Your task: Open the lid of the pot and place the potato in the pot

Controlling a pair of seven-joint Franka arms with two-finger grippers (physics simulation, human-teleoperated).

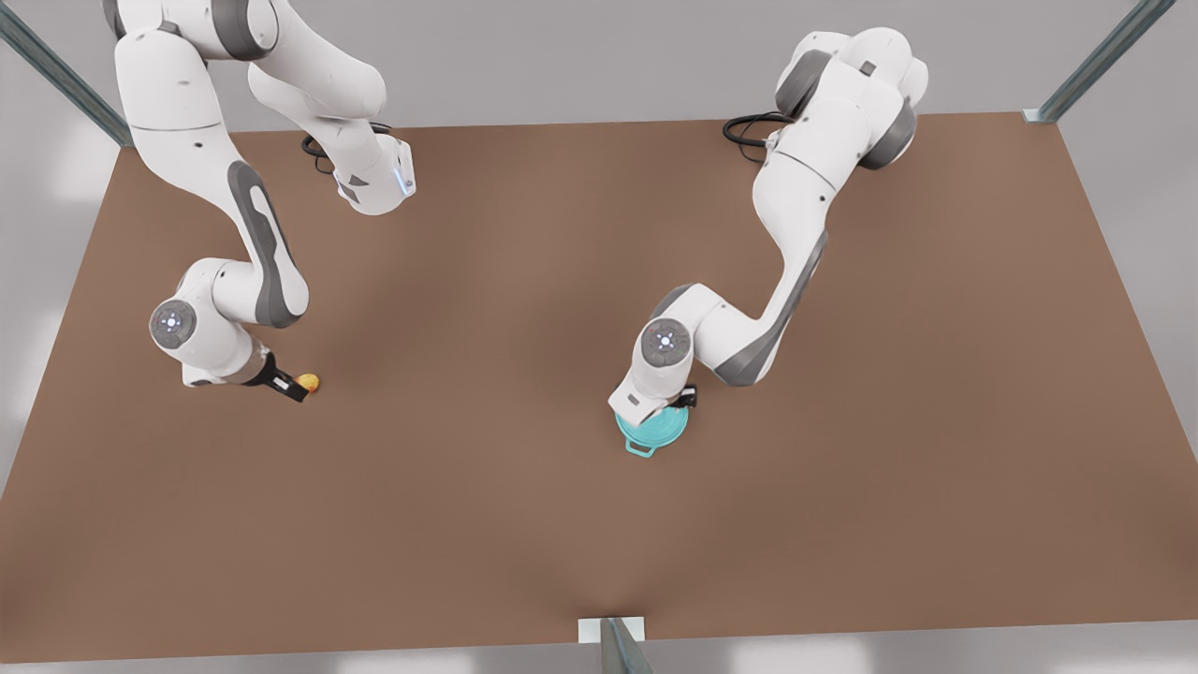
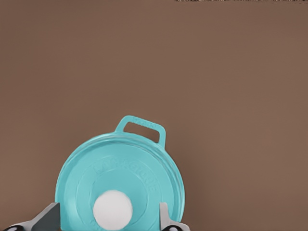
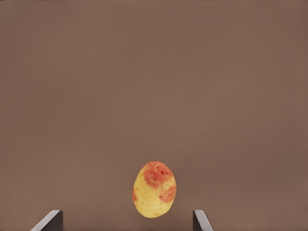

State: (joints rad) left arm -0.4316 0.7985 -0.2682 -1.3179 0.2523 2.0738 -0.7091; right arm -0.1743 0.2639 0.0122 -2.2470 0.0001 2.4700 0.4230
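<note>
**Both end effectors poised, lid on**

At the front view's left, the right end effector (image 1: pixel 298 387) hung just beside the potato (image 1: pixel 309 381), a yellow-orange oval with reddish patches, lying on the counter (image 1: pixel 524 281). Its fingers (image 3: pixel 52 220) stood wide apart, holding nothing.

Toward the right, the left end effector (image 2: pixel 109 222) hovered open over the pot lid (image 2: pixel 120 183), fingers flanking the white knob (image 2: pixel 112 210). The lid sat on the teal pot (image 1: pixel 641 447). Centring on the knob before closing looked wise.

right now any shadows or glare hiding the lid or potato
Front view: even light, a soft shadow mid-table, the arm covering part of the pot lid. Left wrist view: lid and white knob evenly lit, no glare. Right wrist view: potato clear, no hard shadow.
</note>
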